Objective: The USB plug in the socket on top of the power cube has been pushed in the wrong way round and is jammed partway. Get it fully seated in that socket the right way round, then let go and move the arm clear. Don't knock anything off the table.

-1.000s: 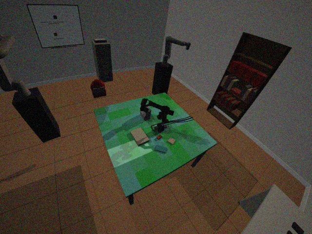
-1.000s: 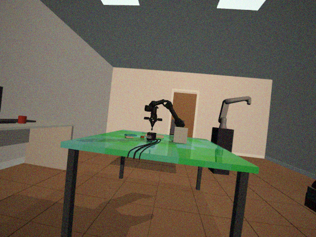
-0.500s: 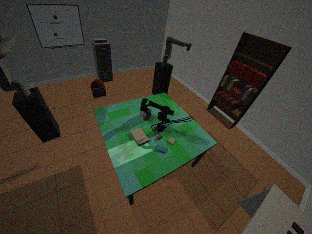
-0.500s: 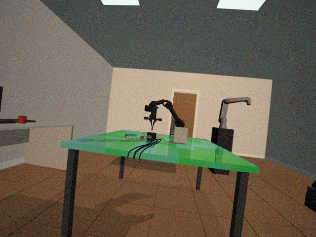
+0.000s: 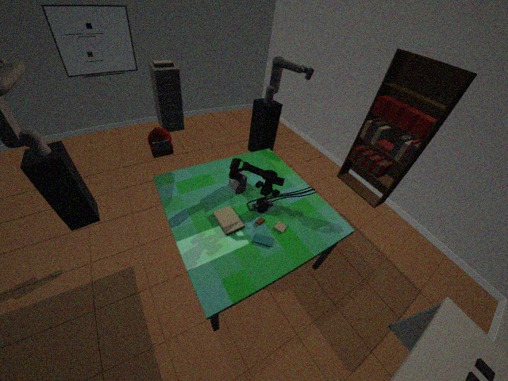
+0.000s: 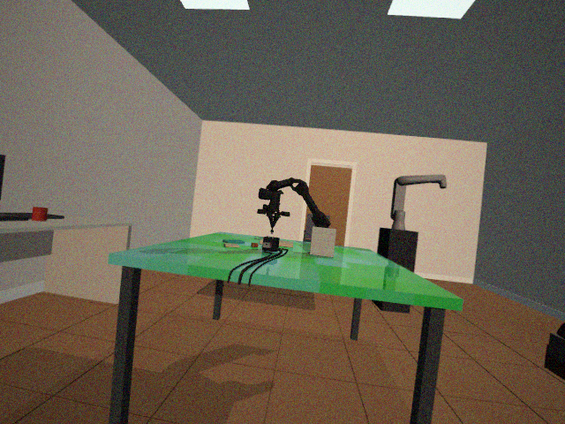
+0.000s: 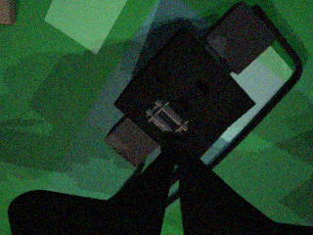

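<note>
The black power cube (image 5: pixel 261 205) (image 6: pixel 270 244) (image 7: pixel 183 61) stands on the table and looks turned diagonally in the wrist view. A pale metal socket outline (image 7: pixel 160 123) shows on its top, just beyond my fingertips. My gripper (image 6: pixel 272 229) (image 7: pixel 176 157) points down over the cube, its fingers nearly together. It is shut on the USB plug, which shows only as a tiny dark piece below the fingertips in the exterior view, with a small gap above the cube. Which way round the plug faces is too dark to tell.
Grey blocks (image 7: pixel 242 39) (image 7: pixel 132 141) stick out from the cube's sides. Black cables (image 5: pixel 297 191) (image 6: pixel 262 262) run over the table edge. A tan book (image 5: pixel 228 219), an orange block (image 5: pixel 259 221), a tan block (image 5: pixel 280 226) and a blue flat object (image 5: pixel 263 240) lie nearby.
</note>
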`<action>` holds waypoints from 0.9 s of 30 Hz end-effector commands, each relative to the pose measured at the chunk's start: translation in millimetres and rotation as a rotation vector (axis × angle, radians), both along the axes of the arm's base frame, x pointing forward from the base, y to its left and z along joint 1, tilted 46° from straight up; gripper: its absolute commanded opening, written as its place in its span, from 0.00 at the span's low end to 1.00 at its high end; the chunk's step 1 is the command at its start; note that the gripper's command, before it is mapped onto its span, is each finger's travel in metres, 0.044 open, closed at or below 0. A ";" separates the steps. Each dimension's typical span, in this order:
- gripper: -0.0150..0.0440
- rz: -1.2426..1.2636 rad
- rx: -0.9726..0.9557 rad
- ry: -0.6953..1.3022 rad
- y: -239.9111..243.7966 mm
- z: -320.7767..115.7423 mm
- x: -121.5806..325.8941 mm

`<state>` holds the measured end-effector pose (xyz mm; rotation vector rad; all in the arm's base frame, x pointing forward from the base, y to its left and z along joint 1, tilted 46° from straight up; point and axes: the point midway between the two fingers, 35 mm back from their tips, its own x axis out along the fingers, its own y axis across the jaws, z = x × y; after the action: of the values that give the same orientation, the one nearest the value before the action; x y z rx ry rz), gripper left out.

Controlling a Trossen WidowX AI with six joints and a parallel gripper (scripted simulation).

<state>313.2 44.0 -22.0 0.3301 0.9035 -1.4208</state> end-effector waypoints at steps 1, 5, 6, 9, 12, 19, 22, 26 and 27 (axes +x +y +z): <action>0.25 0.084 0.013 0.085 0.0 -0.3 -0.2; 0.25 0.158 0.024 0.158 0.0 -0.3 -0.2; 0.25 0.176 0.026 0.177 0.0 -0.3 -0.2; 0.25 0.232 0.034 0.232 0.0 -0.3 -0.2; 0.25 0.287 0.042 0.287 0.0 -0.3 -0.2; 0.25 0.416 0.061 0.416 0.0 -0.3 -0.2; 0.25 0.471 0.069 0.471 0.0 -0.3 -0.2; 0.25 0.545 0.080 0.545 0.0 -0.3 -0.2; 0.25 0.563 0.082 0.563 0.0 -0.3 -0.2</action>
<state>313.2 44.0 -22.0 -0.2030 1.3342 -1.0163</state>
